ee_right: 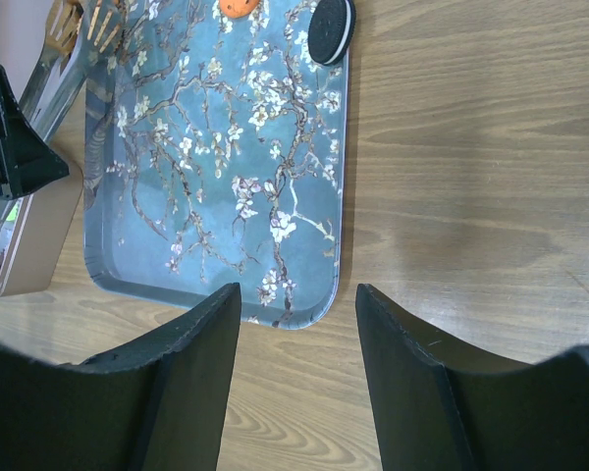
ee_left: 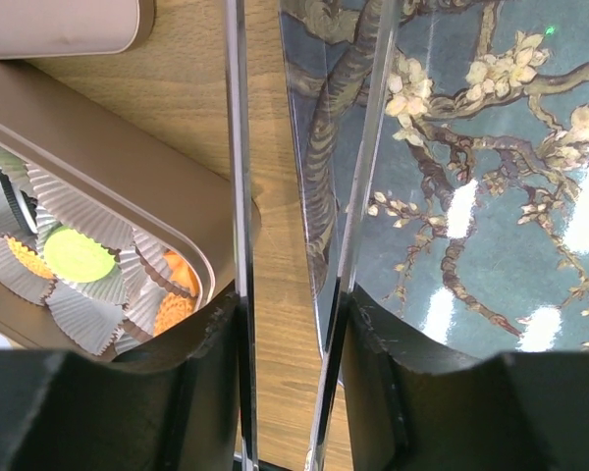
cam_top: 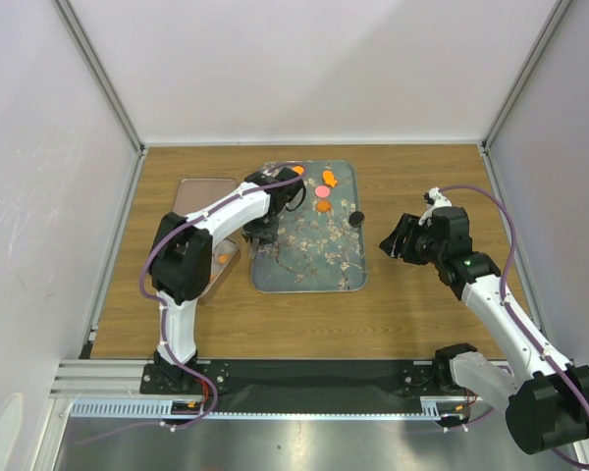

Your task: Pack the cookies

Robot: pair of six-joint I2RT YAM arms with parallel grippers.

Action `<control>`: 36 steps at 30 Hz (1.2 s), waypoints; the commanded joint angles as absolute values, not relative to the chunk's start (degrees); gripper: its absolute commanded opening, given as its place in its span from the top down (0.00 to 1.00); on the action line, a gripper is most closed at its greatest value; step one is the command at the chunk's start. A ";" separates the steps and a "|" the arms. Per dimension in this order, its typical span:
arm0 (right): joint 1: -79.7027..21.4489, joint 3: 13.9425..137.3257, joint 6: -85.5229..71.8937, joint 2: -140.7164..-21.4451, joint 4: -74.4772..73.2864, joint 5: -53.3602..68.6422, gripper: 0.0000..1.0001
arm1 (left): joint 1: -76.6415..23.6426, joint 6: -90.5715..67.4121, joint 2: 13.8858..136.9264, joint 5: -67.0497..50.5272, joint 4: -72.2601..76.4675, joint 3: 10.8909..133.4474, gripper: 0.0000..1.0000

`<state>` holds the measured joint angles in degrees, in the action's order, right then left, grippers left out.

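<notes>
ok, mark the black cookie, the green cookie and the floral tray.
black cookie (ee_right: 331, 29): right wrist view, its middle.
green cookie (ee_left: 79, 253): left wrist view, disc centre.
floral tray (ee_right: 339, 196): right wrist view, right rim.

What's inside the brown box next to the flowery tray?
Frilly white paper cups fill the box, with a green cookie, orange cookies and a black cookie in them. The left gripper, holding tongs, covers part of the box, so anything there is hidden.

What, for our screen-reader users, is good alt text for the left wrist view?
The left gripper holds tongs over the floral tray edge and the table beside it. To the left, paper cups in a tin hold green, orange and black cookies.
</notes>
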<state>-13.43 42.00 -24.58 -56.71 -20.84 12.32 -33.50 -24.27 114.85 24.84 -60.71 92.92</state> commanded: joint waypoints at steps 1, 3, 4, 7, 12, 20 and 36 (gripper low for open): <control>-13.62 41.84 -24.43 -56.43 -19.16 11.60 0.44 | -33.57 -22.68 112.24 24.35 -61.08 94.65 0.58; -13.71 41.84 -24.43 -56.34 -19.16 11.69 0.44 | -33.57 -22.41 112.06 24.17 -61.52 95.53 0.59; -13.71 41.84 -24.52 -56.42 -19.16 11.69 0.44 | -33.57 -22.41 111.89 24.08 -61.78 95.89 0.59; -13.71 41.92 -24.43 -56.34 -19.16 11.60 0.44 | -33.57 -21.98 111.53 23.65 -62.40 97.47 0.60; -13.62 41.92 -24.43 -56.25 -19.16 11.60 0.43 | -33.58 -21.45 110.66 22.41 -63.63 99.23 0.61; -13.71 42.01 -24.43 -56.25 -19.07 11.78 0.43 | -33.66 -21.18 108.20 21.53 -63.81 97.74 0.61; -13.71 41.84 -24.52 -56.16 -19.16 12.48 0.44 | -33.75 -24.16 92.30 19.95 -66.18 89.49 0.61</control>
<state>-13.43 42.00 -24.58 -56.71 -20.84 12.36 -33.50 -22.50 99.92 19.84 -64.47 92.16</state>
